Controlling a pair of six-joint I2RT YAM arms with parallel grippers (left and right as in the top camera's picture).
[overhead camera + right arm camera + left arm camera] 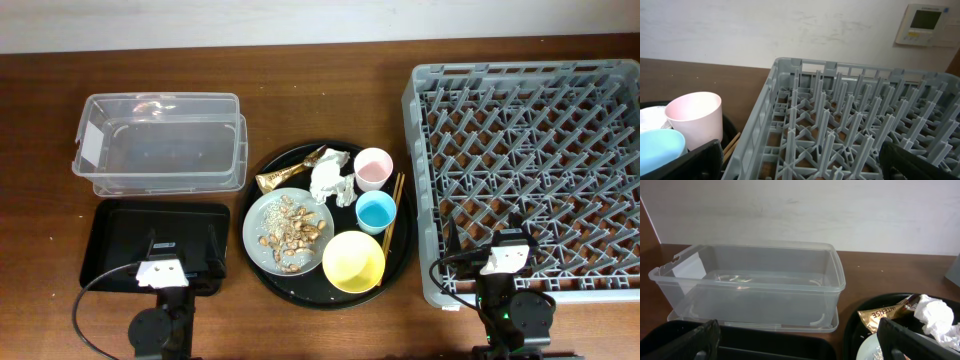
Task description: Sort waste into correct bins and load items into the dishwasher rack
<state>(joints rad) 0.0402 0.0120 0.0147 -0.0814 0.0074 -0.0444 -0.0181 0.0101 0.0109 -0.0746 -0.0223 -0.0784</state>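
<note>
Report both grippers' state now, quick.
Left gripper: open, holding nothing, above the black tray.
Right gripper: open, holding nothing, at the dishwasher rack near edge.

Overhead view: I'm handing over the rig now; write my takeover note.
Left gripper: open, empty, over the shallow black rectangular tray. Right gripper: open, empty, at the near edge of the large grey plastic dishwasher rack.
On the round black tray: pale grey-green plate with beige food scraps, crumpled white tissue, gold-brown wrapper, pink cup, blue cup, yellow bowl, wooden chopsticks.
Clear plastic box, rectangular tray and rack hold nothing.
Done: nothing. Left: sort all waste, load all dishes.
</note>
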